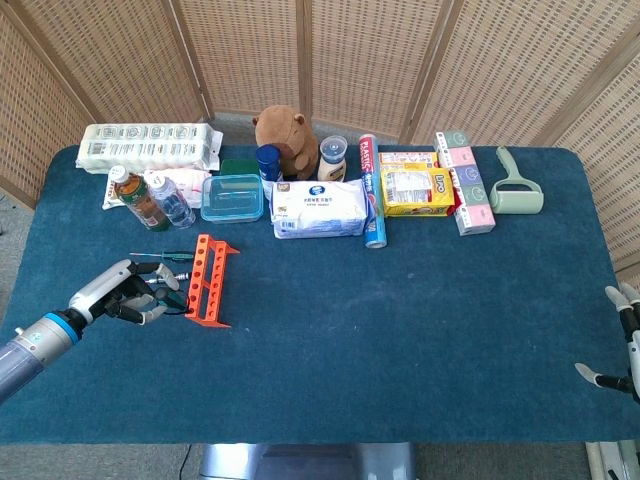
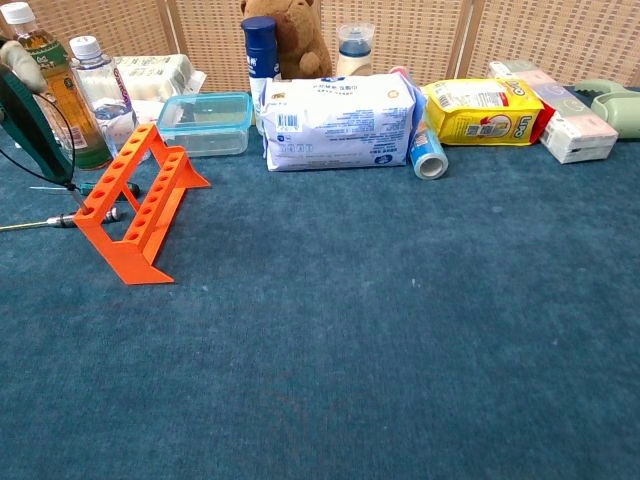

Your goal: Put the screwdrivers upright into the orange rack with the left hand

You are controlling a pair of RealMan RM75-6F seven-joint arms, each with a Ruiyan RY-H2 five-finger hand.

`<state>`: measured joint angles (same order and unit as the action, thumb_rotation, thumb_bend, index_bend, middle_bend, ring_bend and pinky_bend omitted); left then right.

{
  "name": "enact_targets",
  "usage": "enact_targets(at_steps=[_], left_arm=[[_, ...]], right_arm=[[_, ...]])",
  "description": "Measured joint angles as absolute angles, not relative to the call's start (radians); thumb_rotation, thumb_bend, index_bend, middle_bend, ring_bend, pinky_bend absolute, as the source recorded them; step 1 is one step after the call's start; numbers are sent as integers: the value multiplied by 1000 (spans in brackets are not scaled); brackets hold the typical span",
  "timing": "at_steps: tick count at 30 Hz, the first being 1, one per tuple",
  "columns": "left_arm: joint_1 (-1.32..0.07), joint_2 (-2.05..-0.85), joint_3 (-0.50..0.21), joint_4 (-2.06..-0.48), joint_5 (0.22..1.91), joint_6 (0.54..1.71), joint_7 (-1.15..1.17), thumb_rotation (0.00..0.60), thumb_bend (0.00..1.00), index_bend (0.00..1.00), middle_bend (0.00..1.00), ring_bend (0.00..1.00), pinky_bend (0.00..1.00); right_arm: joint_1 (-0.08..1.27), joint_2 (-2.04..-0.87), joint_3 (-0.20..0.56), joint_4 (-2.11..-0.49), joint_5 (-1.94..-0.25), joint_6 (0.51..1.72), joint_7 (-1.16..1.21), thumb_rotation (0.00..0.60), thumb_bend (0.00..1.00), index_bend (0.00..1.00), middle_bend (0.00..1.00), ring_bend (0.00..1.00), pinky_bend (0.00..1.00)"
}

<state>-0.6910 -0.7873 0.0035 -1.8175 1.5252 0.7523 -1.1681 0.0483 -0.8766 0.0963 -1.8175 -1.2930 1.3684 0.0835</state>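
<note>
The orange rack [image 1: 207, 281] [image 2: 133, 216] stands left of centre on the blue table and leans a little toward my left hand. My left hand [image 1: 129, 293] is just left of it and grips a green-handled screwdriver [image 2: 27, 112]. That screwdriver is tilted, with its thin shaft tip at the rack's left end hole. Another green screwdriver [image 1: 165, 256] [image 2: 101, 187] lies flat left of the rack. A dark-handled screwdriver [image 2: 60, 220] lies beside the rack's left end. My right hand [image 1: 626, 343] hovers at the table's far right edge, fingers apart and empty.
Along the back stand two bottles [image 2: 92, 88], a clear blue-lidded box [image 1: 232, 197], a white wipes pack [image 1: 320, 209], a plush toy [image 1: 286, 131], a yellow pack [image 1: 416, 190] and a lint roller [image 1: 516, 186]. Bare blue cloth [image 1: 400, 330] spreads right of the rack.
</note>
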Motion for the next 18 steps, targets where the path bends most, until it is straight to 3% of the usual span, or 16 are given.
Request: enact_targets(at_steps=[14, 18], left_arm=[[-694, -838, -15, -1821, 1451, 707, -1059, 600, 483, 554, 1000, 961, 1000], [-693, -845, -23, -1825, 1435, 702, -1034, 600, 482, 488, 1000, 960, 1000]], right_arm=[[46, -871, 99, -1811, -1292, 1368, 106, 600, 0, 48, 0, 0, 0], [44, -869, 99, -1810, -1295, 1373, 113, 600, 0, 48, 0, 0, 0]])
